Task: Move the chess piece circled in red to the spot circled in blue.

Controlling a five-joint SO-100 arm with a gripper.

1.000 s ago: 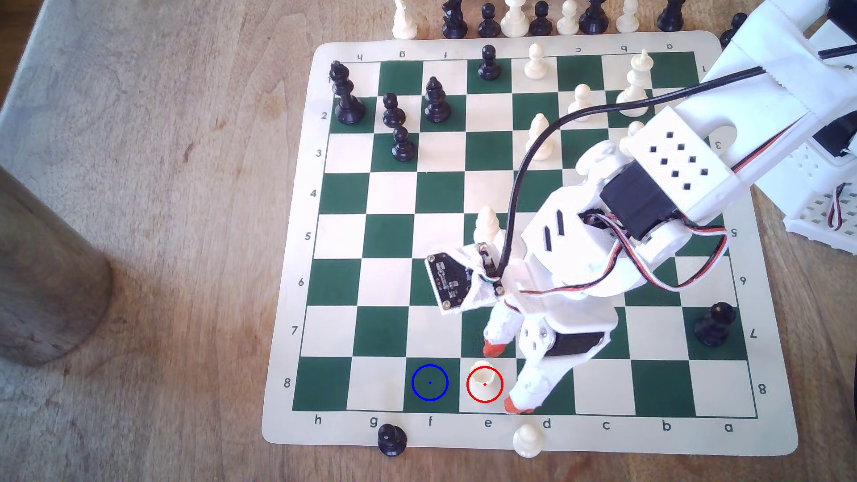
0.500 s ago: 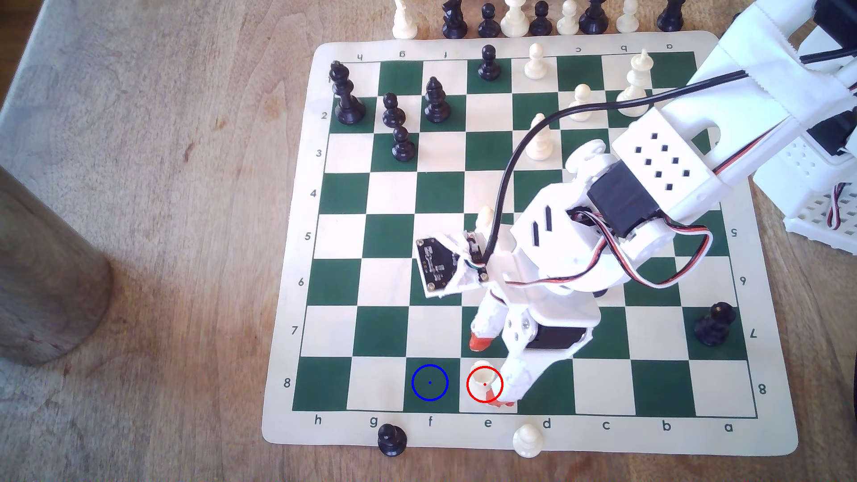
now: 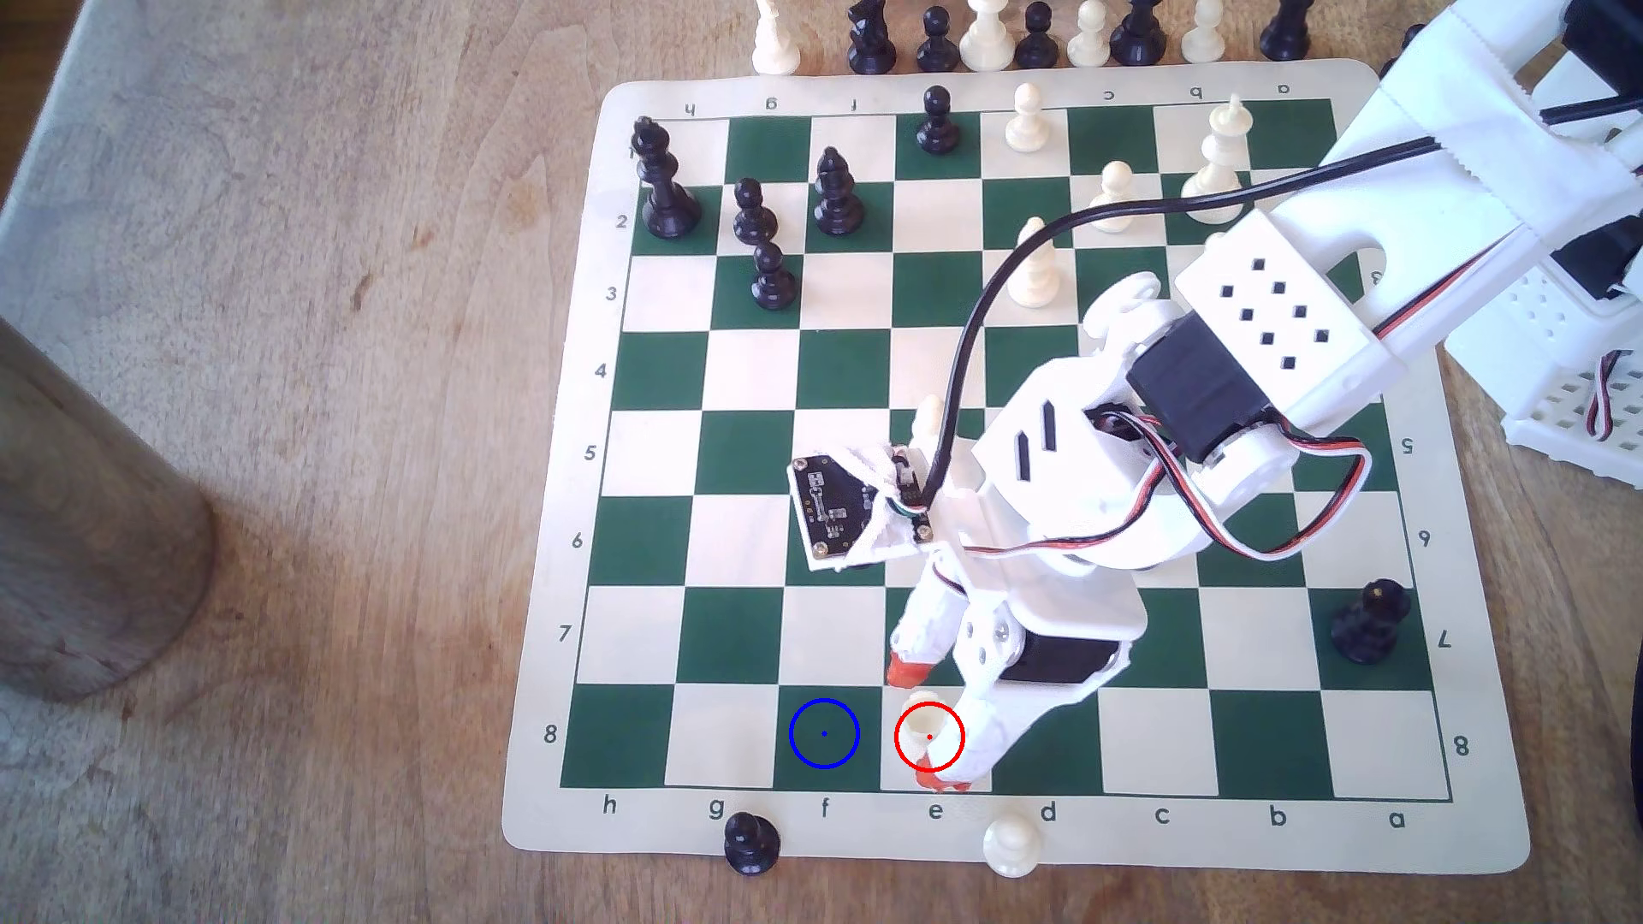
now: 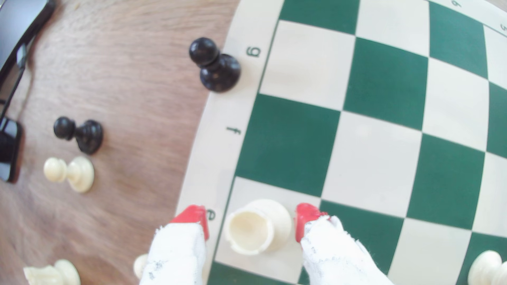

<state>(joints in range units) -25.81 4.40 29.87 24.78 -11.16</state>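
The short cream rook (image 3: 927, 721) stands on the cream square inside the red ring, in the board's near row. My gripper (image 3: 923, 726) is open and straddles it, one red fingertip (image 3: 907, 672) on the far side and the other (image 3: 935, 780) on the near side. In the wrist view the rook (image 4: 258, 226) sits between the red pads (image 4: 304, 219), with a small gap on each side. The blue-ringed dark green square (image 3: 824, 734) is the adjoining one to the exterior view's left, bare, and appears in the wrist view as the green square (image 4: 288, 145) beyond the rook.
A black pawn (image 3: 751, 842) and a cream pawn (image 3: 1011, 844) stand just off the board's near edge. A cream bishop (image 3: 931, 416) rises behind the wrist. Black pieces cluster at the far left of the board, and a brown cylinder (image 3: 80, 533) stands at the table's left.
The gripper has slid toward the exterior view's left, from beside the rook to around it. The rook has stayed on its square.
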